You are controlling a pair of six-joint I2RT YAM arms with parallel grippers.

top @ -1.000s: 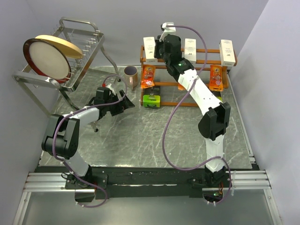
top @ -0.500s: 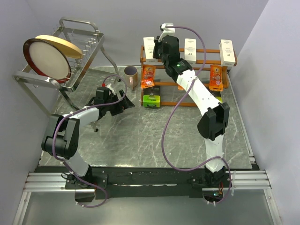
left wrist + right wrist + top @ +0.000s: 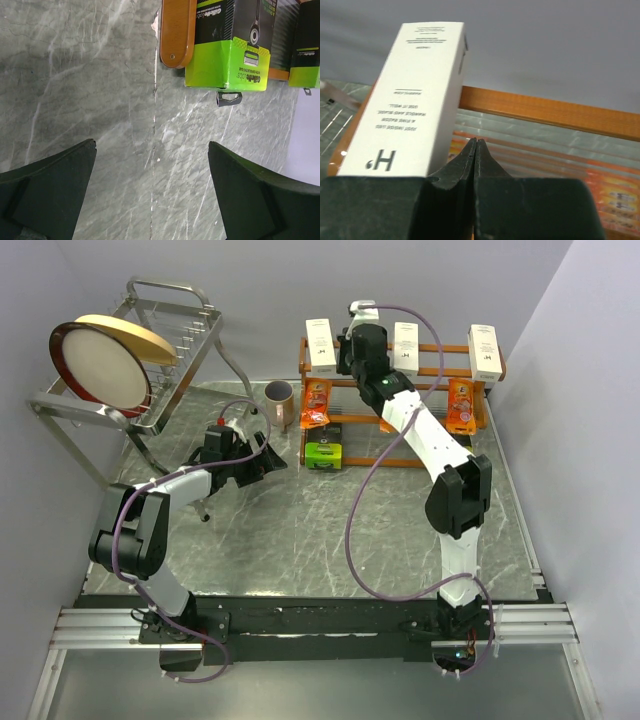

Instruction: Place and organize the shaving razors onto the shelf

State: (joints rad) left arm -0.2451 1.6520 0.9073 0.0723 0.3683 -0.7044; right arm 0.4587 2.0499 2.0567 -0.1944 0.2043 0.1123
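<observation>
The orange-brown wooden shelf (image 3: 455, 350) stands at the back. Three slim white boxes (image 3: 320, 344) stand on its top tier, orange packets (image 3: 316, 403) on the middle tier, and a lime-green-and-black pack (image 3: 323, 447) at the bottom left. My right gripper (image 3: 350, 348) is shut and empty over the top tier, just right of the left white box (image 3: 410, 100). My left gripper (image 3: 270, 462) is open and empty, low over the table left of the shelf; its view shows two green packs (image 3: 230, 47) and the shelf's end (image 3: 176, 32).
A mauve mug (image 3: 279, 400) stands left of the shelf. A silver wire rack (image 3: 130, 360) with a round plate (image 3: 100, 365) is at the back left. Grey walls close in at the back and right.
My right gripper has shifted slightly right along the top tier, away from the left white box. The left arm has not moved.
</observation>
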